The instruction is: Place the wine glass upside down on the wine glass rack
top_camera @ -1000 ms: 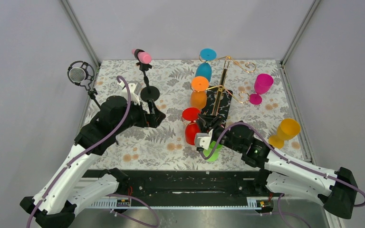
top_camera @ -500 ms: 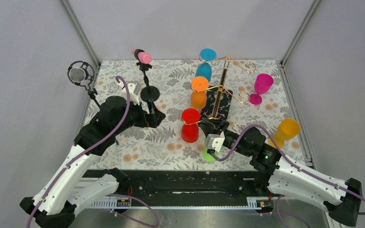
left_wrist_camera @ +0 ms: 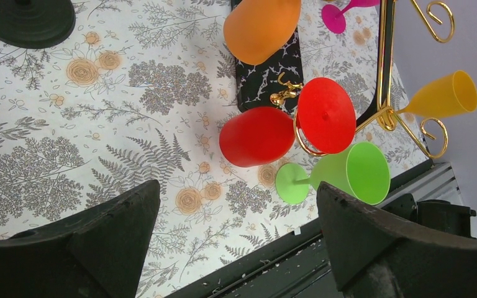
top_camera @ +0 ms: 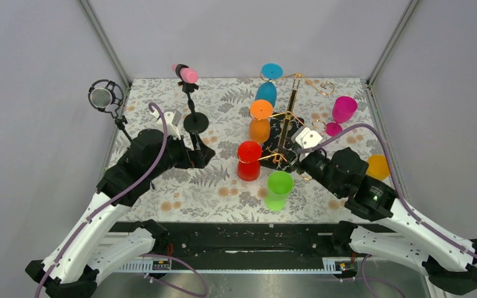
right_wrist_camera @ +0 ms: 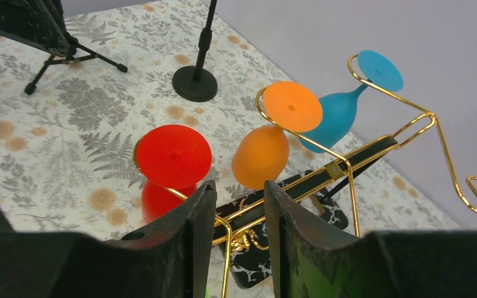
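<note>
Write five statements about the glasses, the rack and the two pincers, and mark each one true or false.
1. The red glass hangs upside down on the rack. True.
2. The green glass hangs on the rack. False: it stands upright on the table, near the rack's base.
3. The left pincer is open and holds nothing. True.
4. The right pincer grips the green glass. False: it is open, grips no glass, and sits at the rack's wire arms.
5. The orange glass and the blue glass hang upside down on the rack. True.
</note>
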### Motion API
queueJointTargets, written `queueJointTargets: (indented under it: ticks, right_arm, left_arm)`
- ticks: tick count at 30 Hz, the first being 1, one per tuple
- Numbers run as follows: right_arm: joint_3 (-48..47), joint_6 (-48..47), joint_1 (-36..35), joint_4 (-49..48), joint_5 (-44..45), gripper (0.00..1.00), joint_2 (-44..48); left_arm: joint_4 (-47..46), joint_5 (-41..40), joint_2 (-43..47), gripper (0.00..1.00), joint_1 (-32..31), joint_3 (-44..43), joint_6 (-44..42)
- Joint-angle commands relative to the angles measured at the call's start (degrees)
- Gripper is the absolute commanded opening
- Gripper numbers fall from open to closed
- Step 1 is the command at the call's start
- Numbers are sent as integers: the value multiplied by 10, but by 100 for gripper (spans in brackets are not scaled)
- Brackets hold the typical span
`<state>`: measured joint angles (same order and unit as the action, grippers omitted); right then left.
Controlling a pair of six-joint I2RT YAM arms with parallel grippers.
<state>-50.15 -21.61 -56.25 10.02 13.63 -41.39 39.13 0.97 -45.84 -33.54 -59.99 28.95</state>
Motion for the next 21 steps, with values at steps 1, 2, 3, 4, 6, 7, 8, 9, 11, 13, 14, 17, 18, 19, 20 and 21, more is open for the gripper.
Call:
queueJointTargets:
  ticks: [1,2,3,4,6,7,8,9,11,13,14,17,18,19,20,21]
  right_arm:
    - [-108,116,-4,230,-6,43,-25]
    - [-130,116,-4,266,-49,43,-30]
    - [-145,112,-4,302,-98,44,-34]
    - [-160,113,-4,337,-141,44,-42]
    - [-190,116,-3,397,-206,44,-64]
    - [-200,117,-4,422,-231,44,-75]
    - [-203,116,-4,437,-236,44,-83]
    - [-197,114,-3,445,-235,45,-86]
    - [-170,105,-4,442,-238,46,-83]
    - [-141,98,-4,426,-253,46,-76]
    - [-126,95,-4,414,-266,46,-73]
    - [-88,74,-4,386,-300,58,-73]
    - [-82,72,-4,378,-302,61,-76]
    - [-77,70,-4,369,-302,64,-80]
    - [-72,68,-4,360,-302,65,-84]
    - [-67,66,-3,350,-302,66,-87]
  left_arm:
    - [-33,-19,0,96,3,-3,13]
    - [-33,-17,-4,97,2,-2,15]
    - [-34,-15,-7,97,2,0,17]
    - [-36,-13,-10,97,3,0,19]
    - [-37,2,-16,96,3,-1,20]
    - [-37,5,-19,96,3,-1,21]
    - [-37,6,-20,96,3,-2,22]
    - [-38,6,-22,97,2,-2,22]
    - [-40,5,-21,97,3,-1,24]
    - [-43,3,-21,97,2,1,24]
    - [-43,3,-20,97,3,1,24]
    - [-43,3,-18,97,2,3,24]
    - [-43,3,-19,96,2,5,24]
    - [-44,3,-18,97,2,6,24]
    - [-45,4,-17,97,3,8,24]
    - [-48,8,-17,97,3,10,22]
